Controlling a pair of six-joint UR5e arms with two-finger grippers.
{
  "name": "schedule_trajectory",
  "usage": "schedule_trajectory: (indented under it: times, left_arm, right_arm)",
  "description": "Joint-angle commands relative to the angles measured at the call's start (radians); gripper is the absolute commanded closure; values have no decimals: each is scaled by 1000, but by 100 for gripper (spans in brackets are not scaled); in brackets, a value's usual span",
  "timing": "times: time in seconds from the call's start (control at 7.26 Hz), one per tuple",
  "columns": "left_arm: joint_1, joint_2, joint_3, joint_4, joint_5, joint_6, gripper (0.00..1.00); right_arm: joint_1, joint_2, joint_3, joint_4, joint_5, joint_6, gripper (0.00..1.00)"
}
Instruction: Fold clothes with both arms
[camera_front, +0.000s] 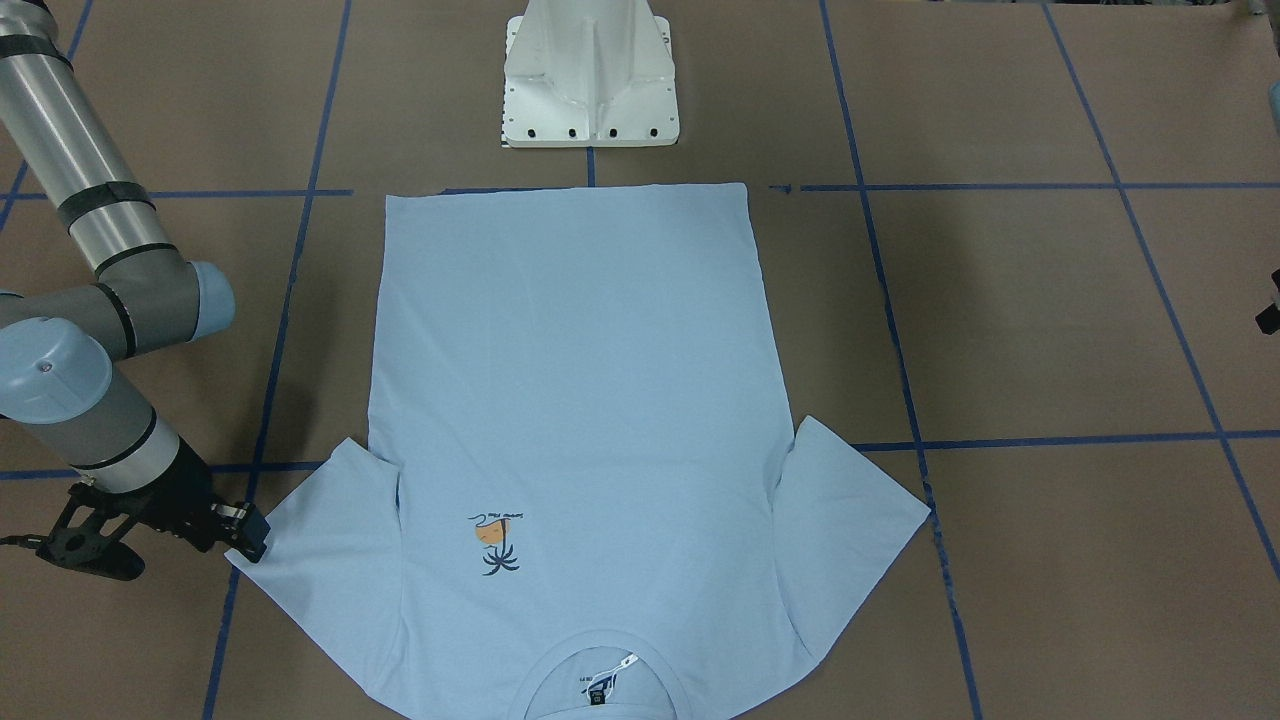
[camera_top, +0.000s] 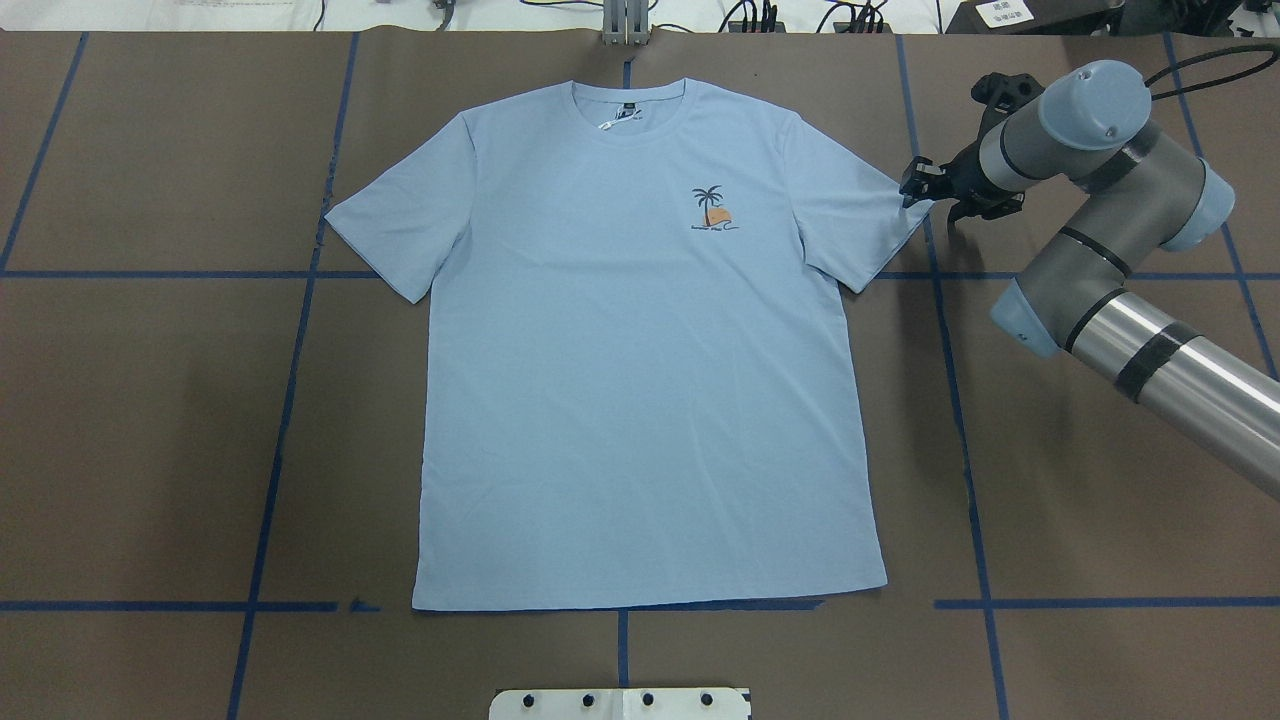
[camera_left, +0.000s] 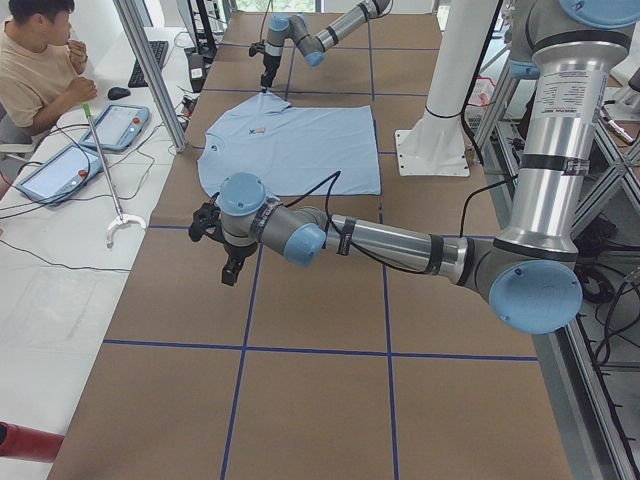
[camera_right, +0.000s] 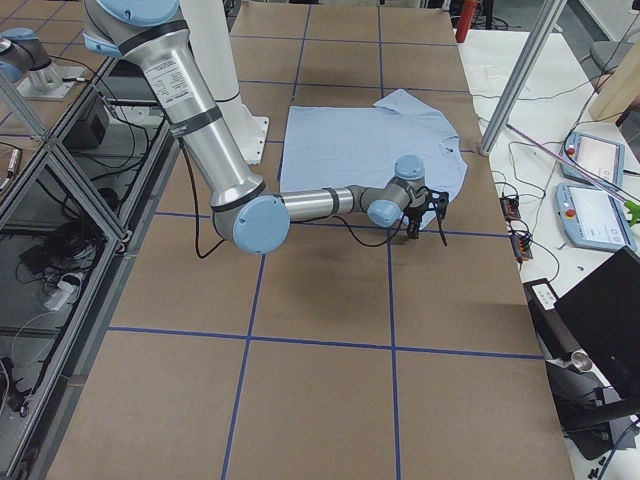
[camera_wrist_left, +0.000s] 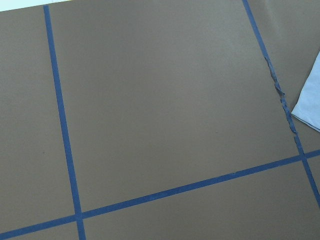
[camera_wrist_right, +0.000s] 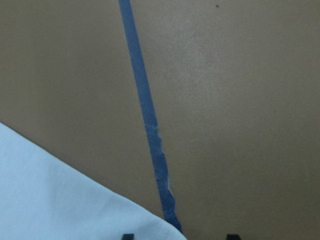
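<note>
Showing the light blue short-sleeved T-shirt (camera_top: 640, 400) spread flat and print-up at the middle of the brown paper-covered table (camera_top: 150, 400), with its round collar away from the white flared pedestal base (camera_top: 620, 703), both sleeves out and no fold made. Places the black two-finger right tool (camera_top: 925, 190) low at the tip of the sleeve on the robot's right. By the right wrist view, opened wide, with fingertips (camera_wrist_right: 128, 237) well apart, the sleeve corner between them and nothing gripped. Sets the left tool (camera_left: 232, 270) above bare table near the other sleeve, not touching it. Seen clearly only from the side, so cannot tell whether open or closed. Judged as the very start of the task: sleeve grasps, every fold and the final squaring all left to do.
</note>
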Motion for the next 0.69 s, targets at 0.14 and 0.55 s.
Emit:
schedule_trajectory:
  times: [0.14, 0.55]
  left_arm:
    - [0, 0, 1, 0, 2, 1, 0]
    - [0, 1, 1, 0, 0, 3, 0]
  right_arm:
    - [1, 13, -2, -2, -2, 0, 100]
    - [-66, 126, 34, -8, -3, 64, 100]
